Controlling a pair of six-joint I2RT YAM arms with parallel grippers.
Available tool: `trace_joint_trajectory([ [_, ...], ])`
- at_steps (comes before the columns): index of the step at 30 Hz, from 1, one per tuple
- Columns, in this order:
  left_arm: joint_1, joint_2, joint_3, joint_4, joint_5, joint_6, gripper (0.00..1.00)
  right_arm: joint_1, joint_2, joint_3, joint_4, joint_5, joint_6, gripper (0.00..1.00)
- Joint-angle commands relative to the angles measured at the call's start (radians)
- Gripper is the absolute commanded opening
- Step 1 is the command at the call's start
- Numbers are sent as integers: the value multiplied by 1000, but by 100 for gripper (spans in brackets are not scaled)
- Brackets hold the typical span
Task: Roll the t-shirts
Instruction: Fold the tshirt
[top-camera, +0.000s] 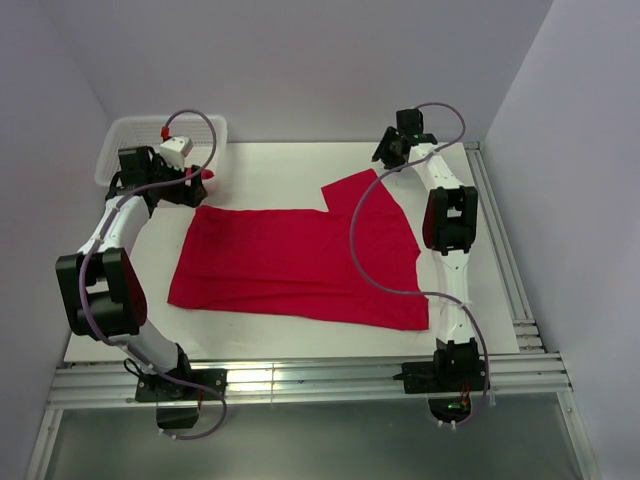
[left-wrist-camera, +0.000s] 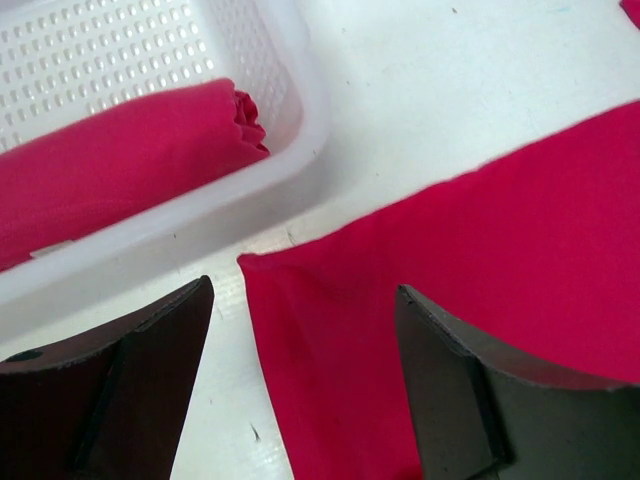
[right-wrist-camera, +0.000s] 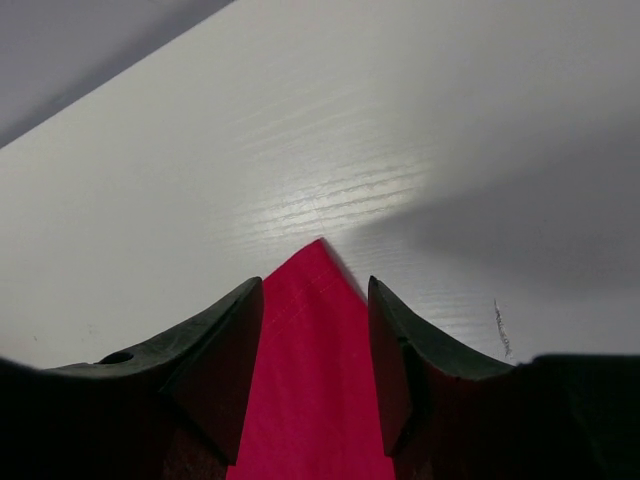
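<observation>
One red t-shirt (top-camera: 300, 265) lies spread flat on the white table. My left gripper (top-camera: 198, 183) hangs raised over its far left corner (left-wrist-camera: 400, 250). It is open (left-wrist-camera: 305, 290), one finger over bare table and the other over the cloth. A second red t-shirt (left-wrist-camera: 120, 170) lies rolled inside the white basket (left-wrist-camera: 290, 190). My right gripper (top-camera: 387, 157) is at the far tip of the shirt's sleeve (right-wrist-camera: 315, 340). It stands open (right-wrist-camera: 312, 285), and the pointed cloth lies flat between its fingers.
The white lattice basket (top-camera: 115, 140) stands at the table's far left corner, right beside my left gripper. Grey walls close in at the back and on both sides. A metal rail (top-camera: 500, 240) runs along the table's right edge.
</observation>
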Motion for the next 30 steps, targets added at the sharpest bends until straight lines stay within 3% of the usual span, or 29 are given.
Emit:
trace_joint_trajectory([
  [1,1,-69,-29,-15,1,30,79,7,13,2,-12,24,74,53],
  [16,12,-203,-143,-38,-5,71,79,42,55,15,-21,142,172,52],
  [22,14,-240,-172,-38,-5,85,79,54,120,149,-138,168,157,40],
  [27,14,-256,-186,-41,4,96,79,80,111,159,-170,244,106,43],
  [30,14,-258,-192,-44,4,102,79,108,127,179,-198,280,85,35],
])
